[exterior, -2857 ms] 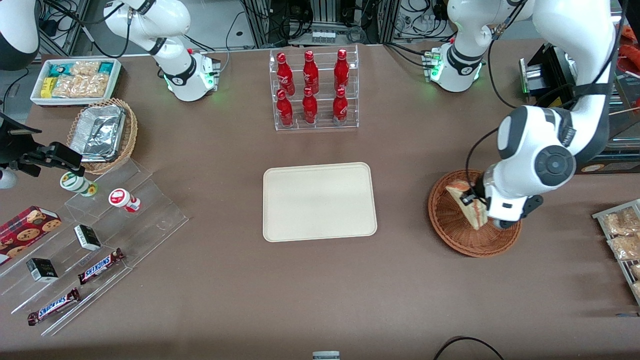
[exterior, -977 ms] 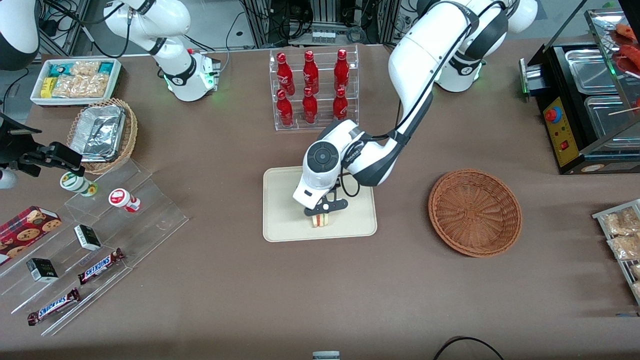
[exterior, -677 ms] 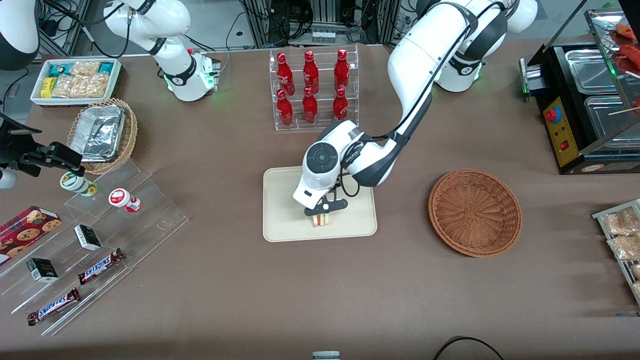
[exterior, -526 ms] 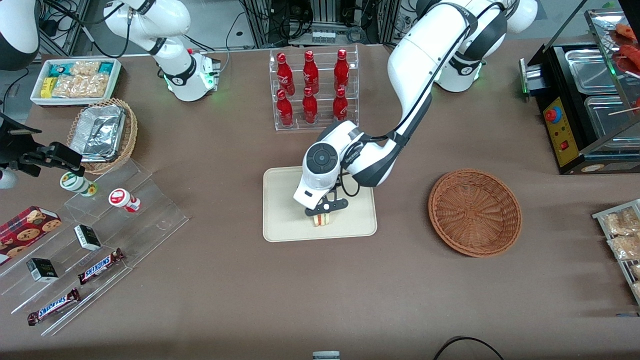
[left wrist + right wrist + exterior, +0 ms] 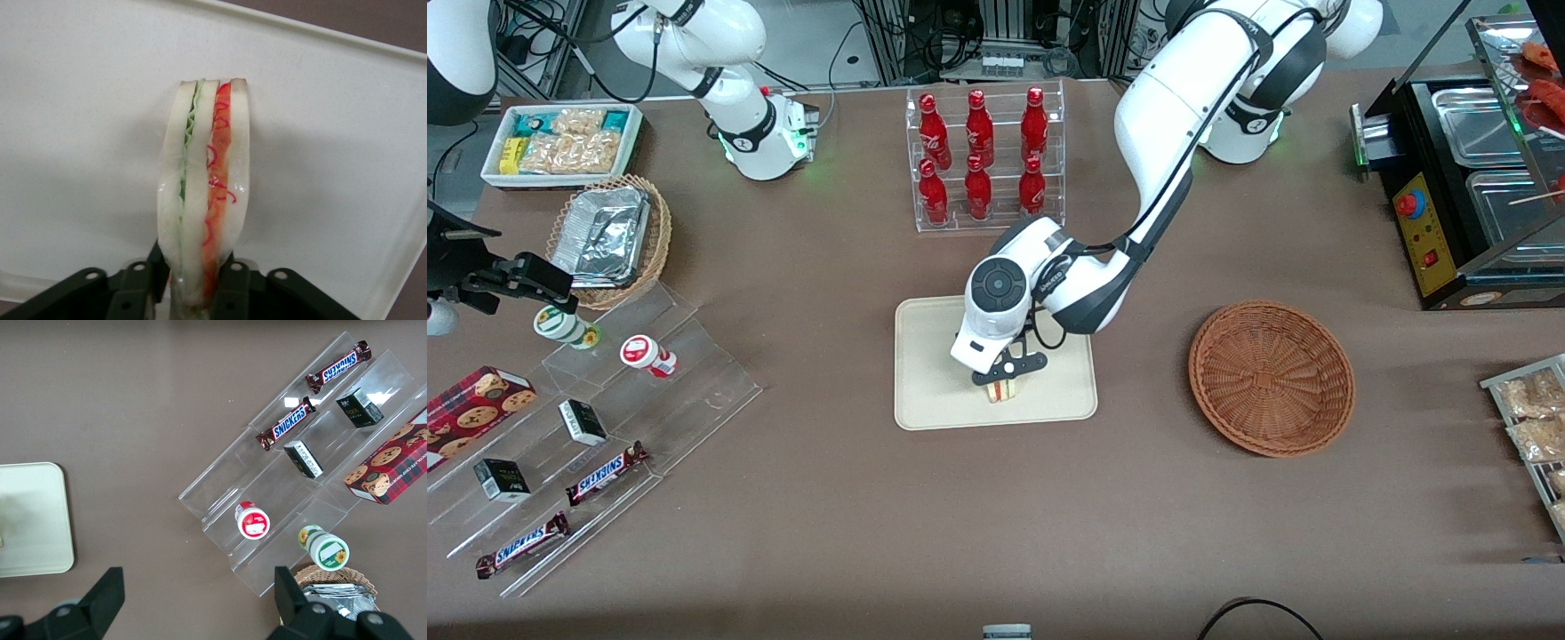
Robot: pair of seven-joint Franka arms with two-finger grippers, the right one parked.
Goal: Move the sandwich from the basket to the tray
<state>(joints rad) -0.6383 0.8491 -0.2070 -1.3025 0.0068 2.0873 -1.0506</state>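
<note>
Front view: the gripper is low over the tray, pointing down at about the middle of it. The sandwich stands on edge between the gripper's fingers, its striped cut edge facing the camera and its lower end at the tray floor; whether it rests there or hangs just clear cannot be told. The basket sits well apart from the gripper, toward the working arm's end of the surface, with nothing in it. A clear rack of red bottles stands farther from the camera than the gripper. Clear stepped shelves carrying Snickers bars lie toward the parked arm's end.

Left wrist view: the gripper is clamped on the sandwich, one dark finger pressed against each bread face. The wedge runs straight out from the gripper, green filling beside one slice and red-orange beside the other. The pale tray fills the view beneath it, and its raised rim shows past the sandwich's tip.

Right wrist view: one end of the tray shows on the brown surface, near the clear shelves holding Snickers bars, small dark boxes, two round-lidded cups and a red cookie box.
</note>
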